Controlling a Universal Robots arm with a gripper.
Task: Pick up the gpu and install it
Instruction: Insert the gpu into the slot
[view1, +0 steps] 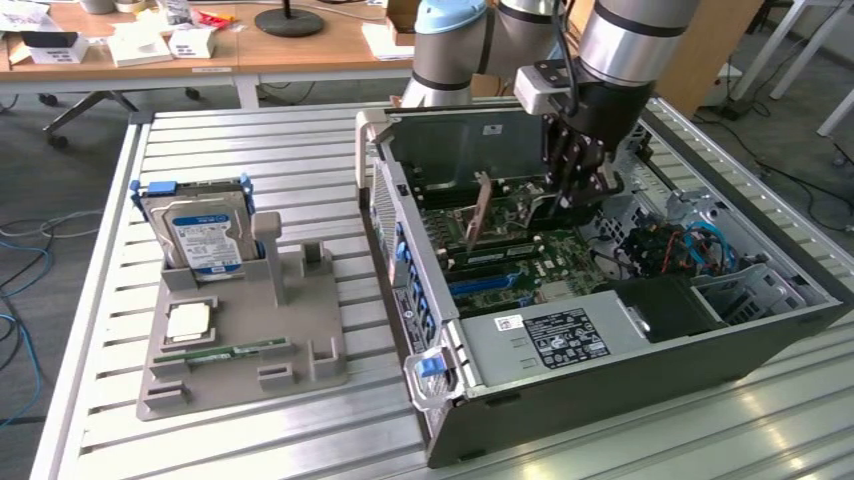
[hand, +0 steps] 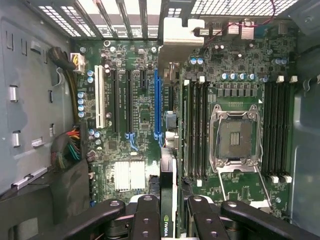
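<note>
the tool (hand: 170, 212) was clenched on the graphics card (hand: 169, 175) by its upper edge. the card looked stiff, light, probably fragile.

gpu (hand: 168, 210) edge-on, face hidden; fingers (hand: 145, 220) cut by frame edge.

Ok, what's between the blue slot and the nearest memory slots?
The gpu, held on edge in the jaws; the wrist view shows it there.
</note>
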